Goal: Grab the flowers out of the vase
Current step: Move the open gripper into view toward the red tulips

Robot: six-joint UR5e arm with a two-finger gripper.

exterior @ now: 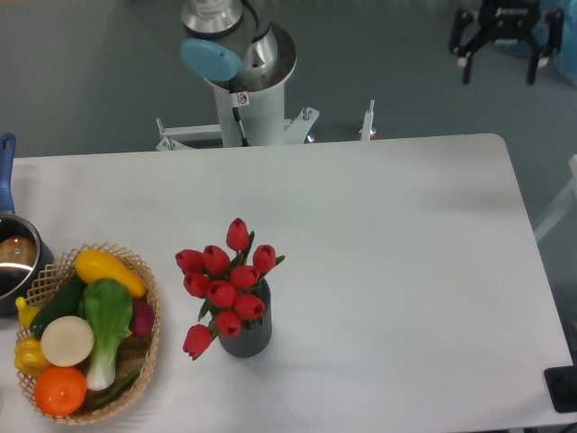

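A wicker basket (pixel 149 356) of vegetables and fruit is seen at the near left edge of the table (pixel 406 271); just right of it the vase (pixel 248 336) is stood upright, and the flowers (pixel 223 287) are held in its mouth, spread wider than it; a steel pot (pixel 16 262) is cut off at the left edge; beyond the table's far right corner the gripper (pixel 500 61) is hung with fingers spread apart, well away from the flowers.

A robotics lab: arm base (pixel 242 81) bolted behind a white table (pixel 406 271), grey floor (pixel 90 72).
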